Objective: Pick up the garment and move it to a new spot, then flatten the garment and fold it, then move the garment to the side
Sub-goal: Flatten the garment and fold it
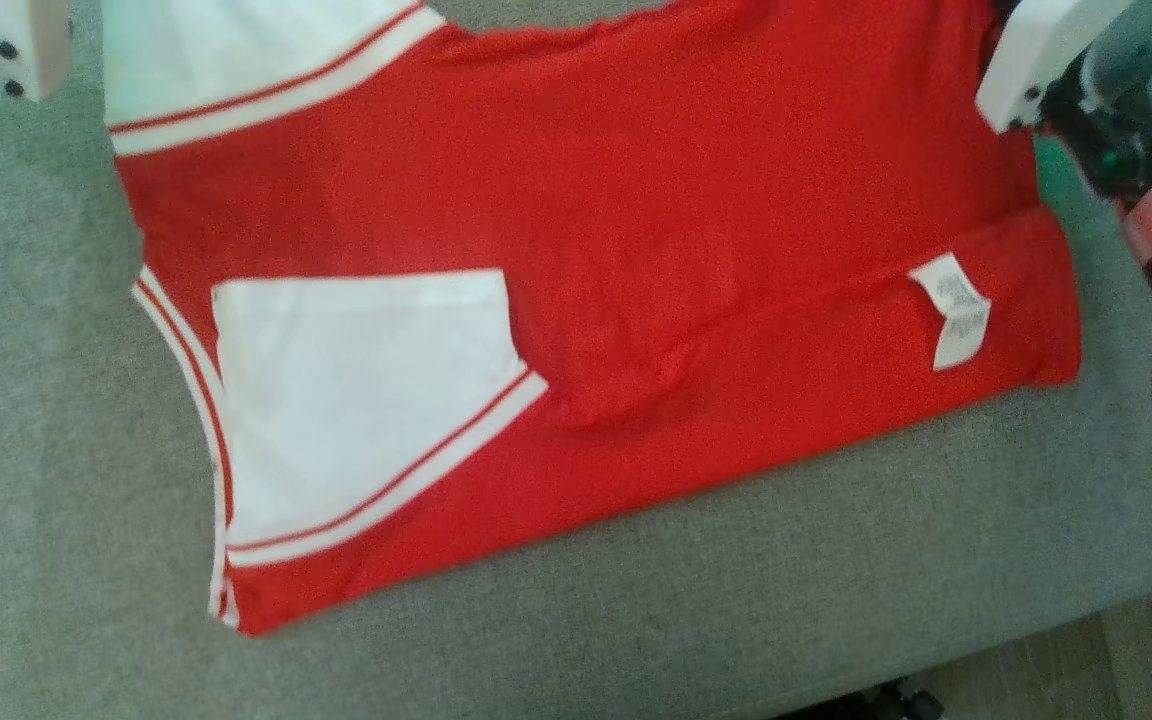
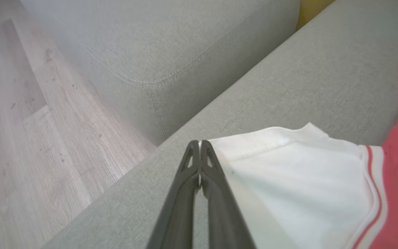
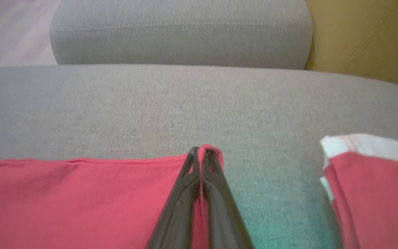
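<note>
Right pincer (image 3: 200, 149) pinches red garment (image 1: 636, 200); its white label (image 1: 951, 310) is illegible.

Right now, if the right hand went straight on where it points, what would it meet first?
Probably the bare grey seat cushion just past the garment edge that the right hand is shut on; the back cushion lies beyond, though depth is unclear.

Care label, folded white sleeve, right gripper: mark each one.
care label (image 1: 951, 310): head view, middle of the white tag.
folded white sleeve (image 1: 356, 390): head view, centre of its white panel.
right gripper (image 3: 200, 150): right wrist view, between its fingers' tips, shut on the garment (image 3: 81, 193).
</note>
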You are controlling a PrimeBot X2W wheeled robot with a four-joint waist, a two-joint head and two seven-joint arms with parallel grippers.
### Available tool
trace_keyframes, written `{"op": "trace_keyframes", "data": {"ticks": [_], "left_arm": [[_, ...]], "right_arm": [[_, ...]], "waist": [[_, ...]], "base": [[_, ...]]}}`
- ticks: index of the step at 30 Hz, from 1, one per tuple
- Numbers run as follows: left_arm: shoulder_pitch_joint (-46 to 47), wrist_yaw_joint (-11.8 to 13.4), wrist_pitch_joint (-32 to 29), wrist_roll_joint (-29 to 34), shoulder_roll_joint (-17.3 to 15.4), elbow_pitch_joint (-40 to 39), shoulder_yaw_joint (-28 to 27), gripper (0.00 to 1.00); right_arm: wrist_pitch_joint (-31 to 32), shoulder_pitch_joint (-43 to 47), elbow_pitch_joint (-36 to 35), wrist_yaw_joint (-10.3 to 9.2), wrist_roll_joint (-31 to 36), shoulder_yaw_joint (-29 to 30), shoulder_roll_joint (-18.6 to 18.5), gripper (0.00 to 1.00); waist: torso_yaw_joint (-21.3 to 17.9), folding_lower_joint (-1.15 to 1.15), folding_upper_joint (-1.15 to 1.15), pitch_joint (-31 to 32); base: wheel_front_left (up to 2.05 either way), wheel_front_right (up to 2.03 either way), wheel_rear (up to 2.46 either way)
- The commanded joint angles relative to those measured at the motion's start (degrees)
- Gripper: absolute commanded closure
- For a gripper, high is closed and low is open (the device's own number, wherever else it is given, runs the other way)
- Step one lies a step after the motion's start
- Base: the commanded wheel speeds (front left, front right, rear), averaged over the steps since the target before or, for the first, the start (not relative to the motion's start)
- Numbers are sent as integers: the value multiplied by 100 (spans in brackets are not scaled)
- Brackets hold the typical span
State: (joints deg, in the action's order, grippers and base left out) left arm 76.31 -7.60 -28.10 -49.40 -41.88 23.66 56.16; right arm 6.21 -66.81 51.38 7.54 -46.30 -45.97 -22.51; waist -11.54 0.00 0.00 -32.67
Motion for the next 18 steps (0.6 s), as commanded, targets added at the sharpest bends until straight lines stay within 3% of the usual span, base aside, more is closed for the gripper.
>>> {"op": "trace_keyframes", "data": {"ticks": [1,9,14,18], "left_arm": [[407,11,187,92,-302,-77,-233,100],[777,11,1394,372,-169,97,-283,100],[704,11,1665,145,-117,210,-212,100],[412,11,1836,-39,-272,6,-65,100]], "right_arm": [[-144,-172,-162,-5,-100,57,-137,100],[-769,-343,-326,-5,-452,318,-373,100],[-822,-174,-510,-5,-709,322,-534,100],[-800,150,-786,-5,-999,289,-715,100]], "waist": [[5,0,0,-6],[65,0,0,-21],[143,0,0,64],[219,0,0,172]], "base": [[0,0,0],[0,0,0],[0,0,0],[0,0,0]]}}
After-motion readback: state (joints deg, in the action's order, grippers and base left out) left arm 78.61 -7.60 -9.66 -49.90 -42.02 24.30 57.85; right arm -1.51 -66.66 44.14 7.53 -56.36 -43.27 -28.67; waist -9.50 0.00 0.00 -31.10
